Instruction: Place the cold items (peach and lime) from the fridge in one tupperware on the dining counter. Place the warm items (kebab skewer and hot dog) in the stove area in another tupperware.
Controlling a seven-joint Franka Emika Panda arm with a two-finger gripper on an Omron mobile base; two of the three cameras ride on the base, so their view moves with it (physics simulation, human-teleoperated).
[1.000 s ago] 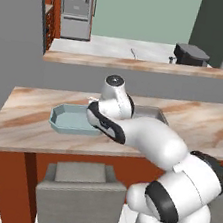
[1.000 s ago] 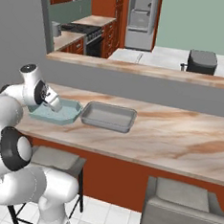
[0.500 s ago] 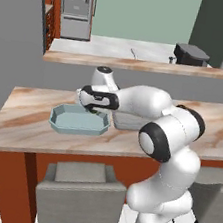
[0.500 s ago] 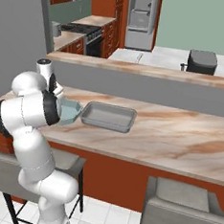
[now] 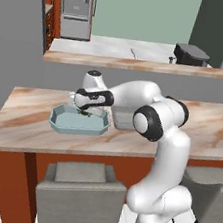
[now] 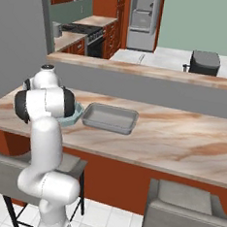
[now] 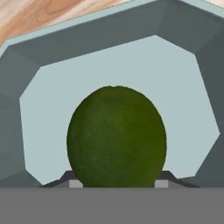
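1. My gripper [image 7: 116, 185] is part-open, closed around the lime [image 7: 116, 136], low over the light blue tupperware [image 5: 61, 124] on the dining counter [image 5: 27, 116].
2. I reckon the lime's light, firm and prone to roll; grip at its widest girth.

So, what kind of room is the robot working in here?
It looks like a home kitchen with a dining counter. A tall grey fridge stands at the back, a dark stove sits among red-brown cabinets, and padded stools are pushed under the counter.
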